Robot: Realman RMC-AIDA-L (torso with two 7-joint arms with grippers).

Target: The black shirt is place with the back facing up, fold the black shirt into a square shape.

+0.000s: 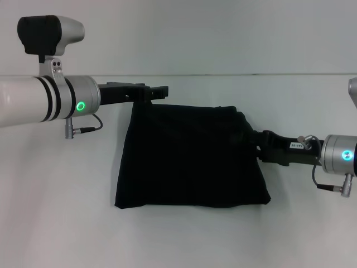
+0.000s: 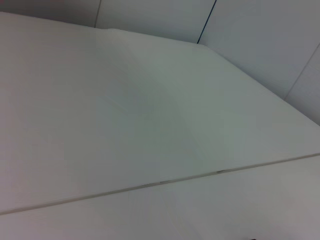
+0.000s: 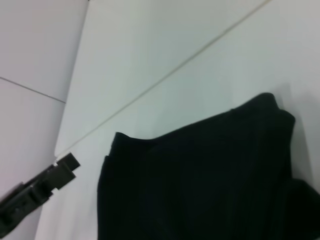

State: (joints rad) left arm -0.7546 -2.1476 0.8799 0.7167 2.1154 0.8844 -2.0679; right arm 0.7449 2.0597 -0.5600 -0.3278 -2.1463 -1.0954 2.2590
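Note:
The black shirt (image 1: 189, 159) lies folded into a rough rectangle on the white table (image 1: 61, 223). It also fills the lower middle of the right wrist view as the black shirt (image 3: 210, 180). My left gripper (image 1: 155, 92) hovers at the shirt's far left corner. From the right wrist, this left gripper (image 3: 59, 172) shows a strip of bare table between itself and the cloth. My right gripper (image 1: 250, 138) is pushed into the shirt's far right edge. The fabric bunches up toward it and hides the tips, and it looks shut on the cloth. The left wrist view holds only bare table.
The white table (image 2: 125, 125) ends at a wall along the far side (image 1: 223, 33). A thin seam (image 2: 165, 181) crosses the tabletop. Bare surface lies to the left of and in front of the shirt.

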